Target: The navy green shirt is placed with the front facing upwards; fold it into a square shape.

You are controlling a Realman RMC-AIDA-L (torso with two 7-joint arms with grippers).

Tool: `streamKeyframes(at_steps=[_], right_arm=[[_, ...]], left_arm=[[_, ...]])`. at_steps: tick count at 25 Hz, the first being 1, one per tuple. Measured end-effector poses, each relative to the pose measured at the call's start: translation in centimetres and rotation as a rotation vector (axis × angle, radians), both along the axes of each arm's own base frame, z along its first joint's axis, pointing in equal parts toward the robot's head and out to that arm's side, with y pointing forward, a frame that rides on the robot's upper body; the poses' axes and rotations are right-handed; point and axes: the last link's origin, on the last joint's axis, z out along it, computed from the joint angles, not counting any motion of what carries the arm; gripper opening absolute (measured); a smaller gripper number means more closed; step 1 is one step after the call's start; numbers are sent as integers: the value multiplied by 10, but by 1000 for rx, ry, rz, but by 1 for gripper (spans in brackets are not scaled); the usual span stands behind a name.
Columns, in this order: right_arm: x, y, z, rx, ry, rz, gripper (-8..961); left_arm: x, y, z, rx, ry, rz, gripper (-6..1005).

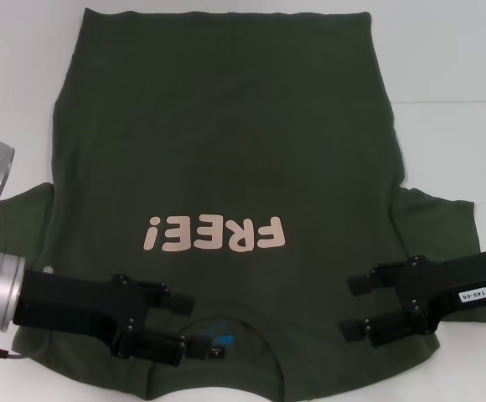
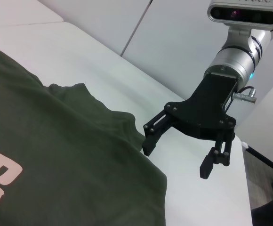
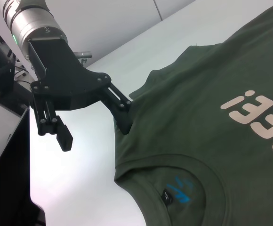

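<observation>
Shirt (image 1: 226, 142) flat on tabletop (image 1: 452, 84), print up, collar between both end effectors. Left end effector (image 1: 184, 325) spread at its shoulder seam, right end effector (image 1: 356, 306) spread at the other, likely staged to pinch both shoulders for the first fold.

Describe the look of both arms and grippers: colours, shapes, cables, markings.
Both arms are silver metal cylinders ending in matte black blocks. The left gripper and right gripper have black linkage fingers. The right's block carries a white printed label and a metal plug; a thin cable trails by the left.
</observation>
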Motion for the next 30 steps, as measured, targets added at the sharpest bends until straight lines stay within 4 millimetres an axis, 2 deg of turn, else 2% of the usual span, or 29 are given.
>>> streamKeyframes(at_steps=[24,27,30], right_arm=[[2,-1,1,-1,-1,-14,941],[3,3,3,20,6,-63,941],[7,15,11,73,1,-196,940]], left_arm=[[0,1,2,4,-5,14,841],[-3,4,9,43,-36,62,841],[-13,11,25,113,-75,193,841]])
